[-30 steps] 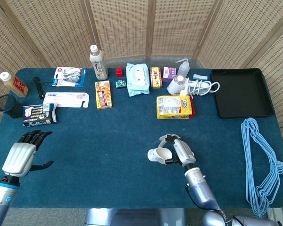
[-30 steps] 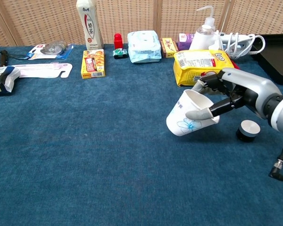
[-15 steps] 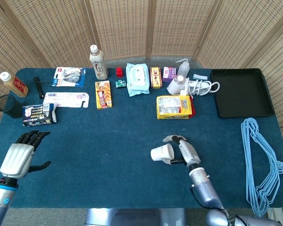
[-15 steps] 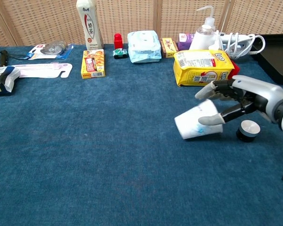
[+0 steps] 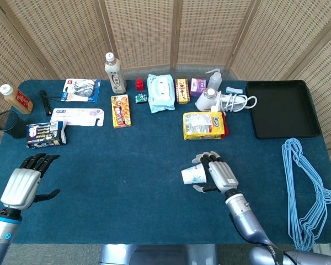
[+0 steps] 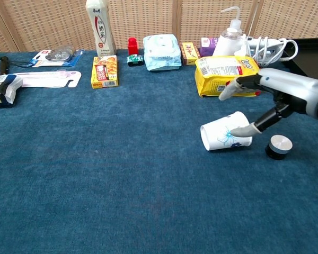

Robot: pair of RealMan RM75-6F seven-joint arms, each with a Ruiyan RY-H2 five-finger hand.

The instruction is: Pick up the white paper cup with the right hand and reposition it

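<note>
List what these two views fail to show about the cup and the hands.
- Right hand, chest view: the frame edge cuts off its wrist.
- White paper cup, head view: the fingers are spread around it, so contact is unclear.
- Left hand: outside the chest view.

A staged test room: blue-clothed table [image 5: 127,165] of assorted goods before wicker screens [image 5: 143,33].
</note>
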